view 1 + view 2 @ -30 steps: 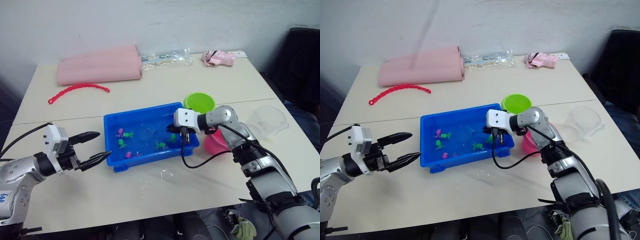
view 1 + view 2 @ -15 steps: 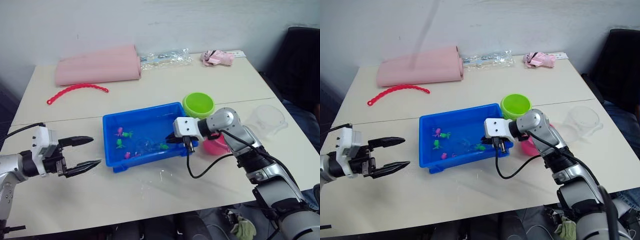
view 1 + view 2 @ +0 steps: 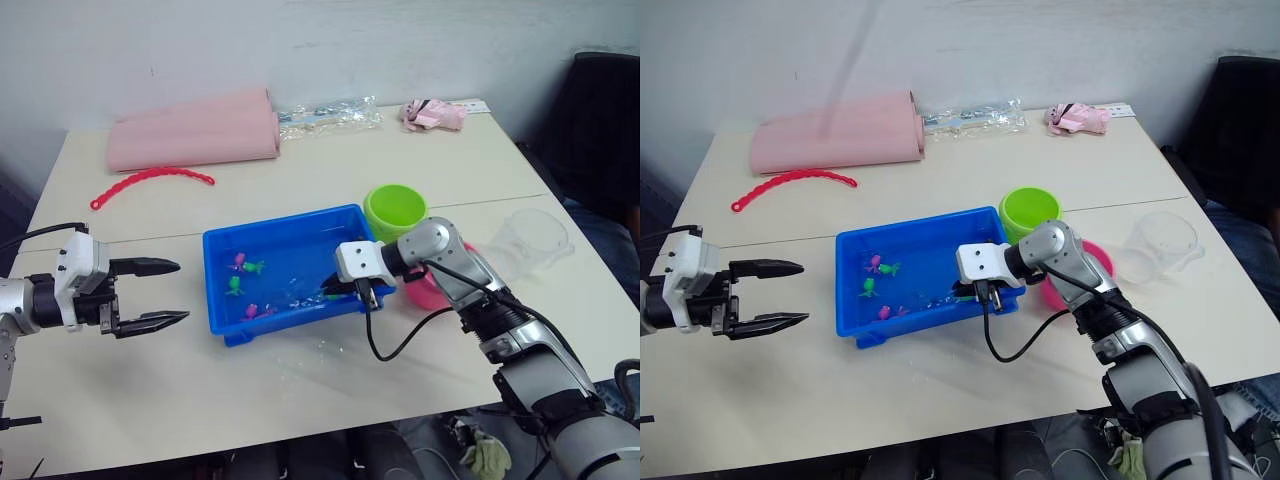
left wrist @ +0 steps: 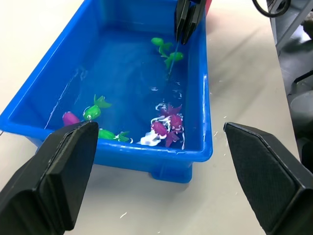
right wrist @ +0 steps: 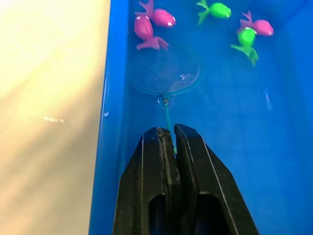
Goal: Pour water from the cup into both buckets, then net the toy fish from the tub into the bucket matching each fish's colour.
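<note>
— What sits nearest on the bench [image 3: 330,400]?

— Bare pale top with a few water splashes in front of the tub [image 3: 286,271]. The left gripper [image 3: 160,292] hangs above the bench well to the tub's left, its fingers spread wide apart and holding nothing.

— And the right one?

— The right gripper [image 5: 168,142] reaches into the near right part of the tub, its fingers pinched tight on the thin handle of the net [image 5: 165,73]. The hoop lies under the water close to the tub's near wall, next to two pink fish [image 5: 152,23].

— Where are the others?

— Green fish [image 4: 96,107] and more pink ones are scattered across the water, all inside the tub.

— What stands beyond it?

— The green bucket [image 3: 397,210] is just off the tub's far right corner. The pink bucket [image 3: 1092,272] is beside the tub's right end, partly hidden by the right arm. The cup [image 3: 535,237] stands farther right, near the bench edge.

— And the far side?

— A red beaded chain [image 3: 150,183], a rolled pink cloth [image 3: 195,130], a clear plastic bag [image 3: 330,113] and a small pink bundle [image 3: 432,114], with a plain light wall [image 3: 300,45] behind. A dark chair [image 3: 600,130] stands at the right.
</note>
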`<state>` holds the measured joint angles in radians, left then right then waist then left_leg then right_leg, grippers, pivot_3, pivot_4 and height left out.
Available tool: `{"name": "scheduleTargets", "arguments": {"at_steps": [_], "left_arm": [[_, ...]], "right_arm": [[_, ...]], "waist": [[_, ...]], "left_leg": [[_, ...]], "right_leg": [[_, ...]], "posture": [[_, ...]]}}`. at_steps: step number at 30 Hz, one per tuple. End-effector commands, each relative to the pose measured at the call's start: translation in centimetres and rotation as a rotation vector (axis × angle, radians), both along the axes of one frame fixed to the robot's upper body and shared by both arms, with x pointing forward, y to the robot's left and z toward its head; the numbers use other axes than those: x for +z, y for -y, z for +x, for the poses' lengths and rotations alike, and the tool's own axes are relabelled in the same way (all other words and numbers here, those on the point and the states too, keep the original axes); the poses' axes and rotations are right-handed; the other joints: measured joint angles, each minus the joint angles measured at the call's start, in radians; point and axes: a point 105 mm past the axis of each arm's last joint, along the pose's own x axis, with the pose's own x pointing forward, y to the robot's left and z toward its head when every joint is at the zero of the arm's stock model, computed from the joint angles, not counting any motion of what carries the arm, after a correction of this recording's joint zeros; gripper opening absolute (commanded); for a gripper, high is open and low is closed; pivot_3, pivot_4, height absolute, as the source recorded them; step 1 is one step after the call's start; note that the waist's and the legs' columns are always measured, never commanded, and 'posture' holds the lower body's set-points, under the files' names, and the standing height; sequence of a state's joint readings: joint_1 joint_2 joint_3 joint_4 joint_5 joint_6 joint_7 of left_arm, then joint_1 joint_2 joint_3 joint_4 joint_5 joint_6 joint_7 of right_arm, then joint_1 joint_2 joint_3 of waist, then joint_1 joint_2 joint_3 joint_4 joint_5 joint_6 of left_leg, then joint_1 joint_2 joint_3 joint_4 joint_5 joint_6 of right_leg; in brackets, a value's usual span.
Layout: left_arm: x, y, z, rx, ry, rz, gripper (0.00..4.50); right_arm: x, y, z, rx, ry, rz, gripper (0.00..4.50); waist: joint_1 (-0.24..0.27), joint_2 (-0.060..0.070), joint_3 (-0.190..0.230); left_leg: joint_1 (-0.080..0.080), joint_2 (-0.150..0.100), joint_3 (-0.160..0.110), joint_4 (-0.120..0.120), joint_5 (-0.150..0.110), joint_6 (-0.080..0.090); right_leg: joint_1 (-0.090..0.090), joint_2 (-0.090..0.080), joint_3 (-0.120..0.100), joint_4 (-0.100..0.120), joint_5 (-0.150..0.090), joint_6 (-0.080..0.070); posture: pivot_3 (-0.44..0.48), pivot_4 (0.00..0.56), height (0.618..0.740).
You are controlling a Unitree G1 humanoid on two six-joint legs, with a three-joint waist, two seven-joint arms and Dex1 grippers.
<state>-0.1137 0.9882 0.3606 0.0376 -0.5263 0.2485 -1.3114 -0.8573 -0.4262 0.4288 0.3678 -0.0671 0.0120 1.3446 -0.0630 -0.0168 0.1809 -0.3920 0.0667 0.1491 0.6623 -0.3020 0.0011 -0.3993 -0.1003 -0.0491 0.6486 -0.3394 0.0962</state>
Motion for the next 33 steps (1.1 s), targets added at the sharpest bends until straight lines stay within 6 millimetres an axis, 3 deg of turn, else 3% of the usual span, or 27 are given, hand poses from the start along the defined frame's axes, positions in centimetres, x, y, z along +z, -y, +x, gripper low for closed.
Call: {"name": "scheduleTargets", "arguments": {"at_steps": [1,22,33], "left_arm": [[0.6,-0.2,0.0,0.005,0.021,0.016,4.47],[-0.1,-0.1,0.1,0.031,0.013,-0.009,4.47],[0.6,1.4,0.7,-0.001,0.032,-0.072,4.47]], "right_arm": [[0.8,-0.1,-0.4,0.000,-0.072,0.062,0.00],[2.6,1.4,-0.5,-0.059,-0.187,0.189,0.00],[5.8,3.5,-0.8,-0.076,-0.189,0.338,0.00]], "waist": [[0.001,0.000,0.000],[0.002,0.000,0.000],[0.006,0.000,0.000]], "left_leg": [[0.000,0.000,0.000,0.000,0.000,0.000],[0.000,0.000,0.000,0.000,0.000,0.000],[0.000,0.000,0.000,0.000,0.000,0.000]], "right_leg": [[0.000,0.000,0.000,0.000,0.000,0.000],[0.000,-0.001,0.000,-0.001,0.000,0.000],[0.000,0.000,0.000,-0.001,0.000,0.000]], "posture": [[0.000,0.150,0.740],[0.000,0.150,0.740],[0.000,0.150,0.740]]}}
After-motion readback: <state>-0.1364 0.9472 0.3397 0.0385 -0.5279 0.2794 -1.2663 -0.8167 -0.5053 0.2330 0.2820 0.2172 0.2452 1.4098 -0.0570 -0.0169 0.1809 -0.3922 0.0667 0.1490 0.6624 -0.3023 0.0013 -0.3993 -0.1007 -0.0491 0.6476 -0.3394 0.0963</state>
